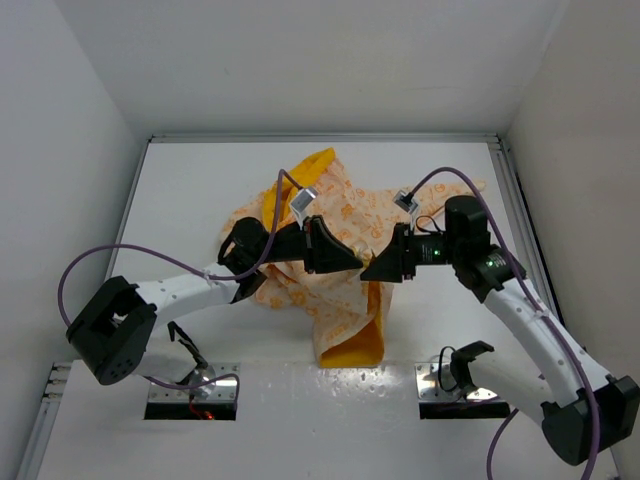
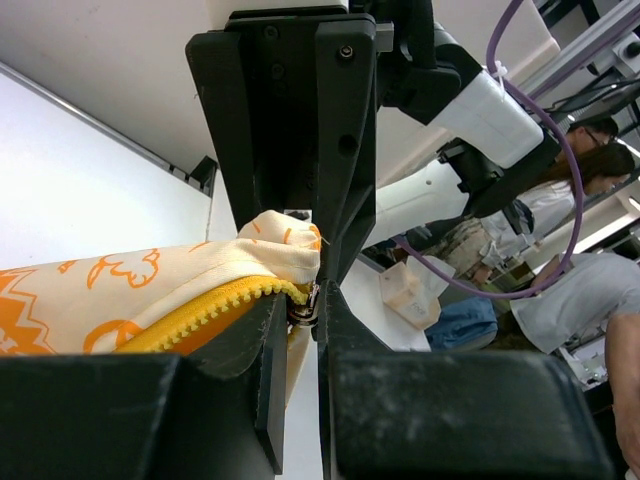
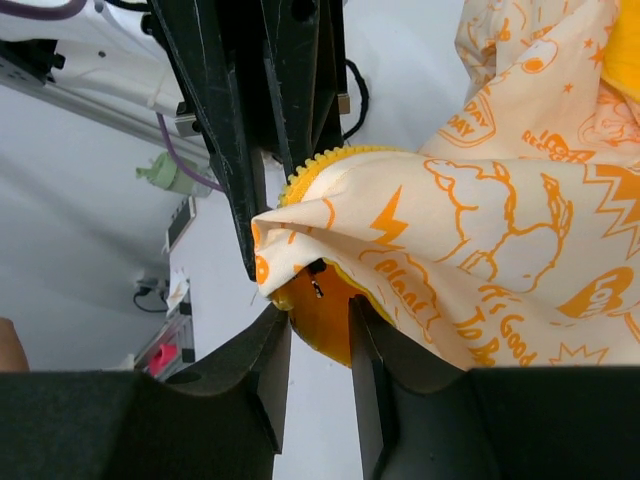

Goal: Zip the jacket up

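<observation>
The jacket (image 1: 345,200), cream with orange print, lies bunched mid-table, its yellow-orange lining (image 1: 352,340) hanging toward the near edge. My two grippers meet nose to nose over it. My left gripper (image 1: 350,258) is shut on the metal zipper slider (image 2: 303,308) at the end of the yellow zipper teeth (image 2: 210,310), with cream fabric (image 2: 120,285) bunched just above. My right gripper (image 1: 374,268) faces it and is closing on the jacket's hem corner (image 3: 290,250). Orange lining (image 3: 325,320) fills the narrow gap between its jaws, and printed fabric (image 3: 480,230) drapes over the right finger.
White walls close the table on the left, back and right. A metal rail (image 1: 505,170) runs along the right edge. Purple cables (image 1: 90,260) loop from both arms. Two mounting plates (image 1: 190,395) sit at the near edge.
</observation>
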Action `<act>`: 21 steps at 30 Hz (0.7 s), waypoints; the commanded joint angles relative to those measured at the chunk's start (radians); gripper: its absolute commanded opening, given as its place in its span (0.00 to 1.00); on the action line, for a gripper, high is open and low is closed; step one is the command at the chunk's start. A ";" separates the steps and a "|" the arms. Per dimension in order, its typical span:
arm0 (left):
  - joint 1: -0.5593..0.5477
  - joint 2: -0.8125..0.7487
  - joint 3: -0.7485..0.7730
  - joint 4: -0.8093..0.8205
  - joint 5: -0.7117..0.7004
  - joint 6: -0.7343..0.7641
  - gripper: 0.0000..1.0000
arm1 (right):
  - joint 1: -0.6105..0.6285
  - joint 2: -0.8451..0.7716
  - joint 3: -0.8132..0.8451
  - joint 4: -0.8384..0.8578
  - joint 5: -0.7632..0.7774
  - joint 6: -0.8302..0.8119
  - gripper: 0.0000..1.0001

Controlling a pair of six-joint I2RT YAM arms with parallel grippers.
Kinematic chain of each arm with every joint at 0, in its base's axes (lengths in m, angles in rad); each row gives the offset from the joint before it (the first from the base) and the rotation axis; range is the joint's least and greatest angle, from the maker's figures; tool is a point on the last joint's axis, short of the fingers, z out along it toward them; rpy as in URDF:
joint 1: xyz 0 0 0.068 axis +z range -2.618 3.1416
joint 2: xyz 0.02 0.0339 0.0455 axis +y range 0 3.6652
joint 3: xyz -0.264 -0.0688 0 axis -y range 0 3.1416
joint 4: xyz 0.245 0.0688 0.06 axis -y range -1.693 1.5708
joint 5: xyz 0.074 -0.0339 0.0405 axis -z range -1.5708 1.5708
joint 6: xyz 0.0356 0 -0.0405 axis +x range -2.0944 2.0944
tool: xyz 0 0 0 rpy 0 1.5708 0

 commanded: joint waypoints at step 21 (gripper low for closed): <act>0.078 -0.036 0.007 -0.113 0.001 0.057 0.00 | 0.018 -0.073 0.010 0.078 0.098 -0.004 0.00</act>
